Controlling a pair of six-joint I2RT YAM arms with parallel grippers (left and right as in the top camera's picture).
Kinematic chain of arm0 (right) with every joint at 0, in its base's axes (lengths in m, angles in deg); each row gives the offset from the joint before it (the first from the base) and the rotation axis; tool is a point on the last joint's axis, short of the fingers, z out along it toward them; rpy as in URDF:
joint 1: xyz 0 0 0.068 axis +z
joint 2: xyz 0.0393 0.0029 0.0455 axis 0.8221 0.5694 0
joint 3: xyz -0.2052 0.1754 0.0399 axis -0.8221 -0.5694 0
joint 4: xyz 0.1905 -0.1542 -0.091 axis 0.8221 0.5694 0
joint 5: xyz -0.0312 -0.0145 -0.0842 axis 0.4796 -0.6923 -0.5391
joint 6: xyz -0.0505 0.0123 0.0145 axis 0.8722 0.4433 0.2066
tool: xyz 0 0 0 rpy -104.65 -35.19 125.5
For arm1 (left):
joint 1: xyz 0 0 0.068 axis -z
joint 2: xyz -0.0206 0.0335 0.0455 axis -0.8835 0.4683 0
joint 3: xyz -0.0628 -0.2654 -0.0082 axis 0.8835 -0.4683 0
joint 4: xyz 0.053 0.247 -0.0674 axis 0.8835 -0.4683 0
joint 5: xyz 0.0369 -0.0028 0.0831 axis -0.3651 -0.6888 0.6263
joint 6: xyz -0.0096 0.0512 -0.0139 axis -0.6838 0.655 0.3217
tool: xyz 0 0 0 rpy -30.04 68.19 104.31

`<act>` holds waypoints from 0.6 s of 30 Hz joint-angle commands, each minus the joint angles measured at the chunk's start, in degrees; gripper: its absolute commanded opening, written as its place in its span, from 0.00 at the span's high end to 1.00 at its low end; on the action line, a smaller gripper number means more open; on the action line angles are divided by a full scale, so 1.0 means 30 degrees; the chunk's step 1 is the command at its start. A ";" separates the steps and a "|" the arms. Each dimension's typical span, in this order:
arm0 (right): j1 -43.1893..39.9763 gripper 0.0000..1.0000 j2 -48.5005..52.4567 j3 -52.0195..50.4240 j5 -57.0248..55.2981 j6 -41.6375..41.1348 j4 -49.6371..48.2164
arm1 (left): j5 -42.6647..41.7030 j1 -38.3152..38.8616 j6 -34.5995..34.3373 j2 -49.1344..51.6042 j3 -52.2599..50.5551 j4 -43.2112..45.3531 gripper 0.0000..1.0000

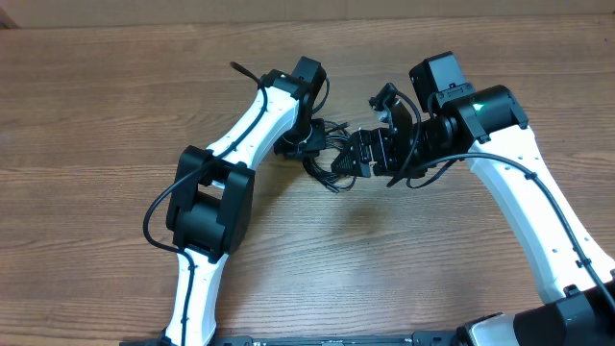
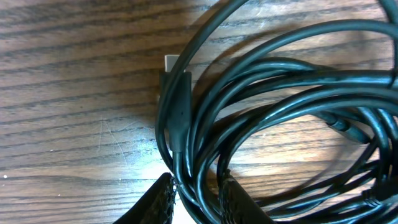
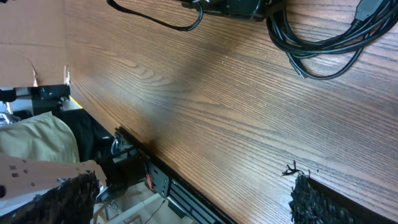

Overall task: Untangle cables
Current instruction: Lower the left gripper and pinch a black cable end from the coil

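Observation:
The cables lie as one coiled bundle of thin black cords on the wooden table between my two arms. In the left wrist view the cables fill the right half, and a black plug with a silvery tip points away from me. My left gripper is closing on several strands of the bundle, which run between its fingertips. My right gripper stands wide open just right of the bundle with nothing between its fingers. From there the cables loop at the top right.
The table's near edge with a black rail crosses the right wrist view. Beyond it are a beige cushion and floor clutter. Thick black arm wires run along both arms. Bare wood lies on the left.

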 commanded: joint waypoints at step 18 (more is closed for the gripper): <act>0.0087 0.00 -0.0029 -0.0204 -0.0124 0.0051 -0.0015 | 0.0765 -0.0022 -0.0051 0.0197 0.0066 -0.0510 0.96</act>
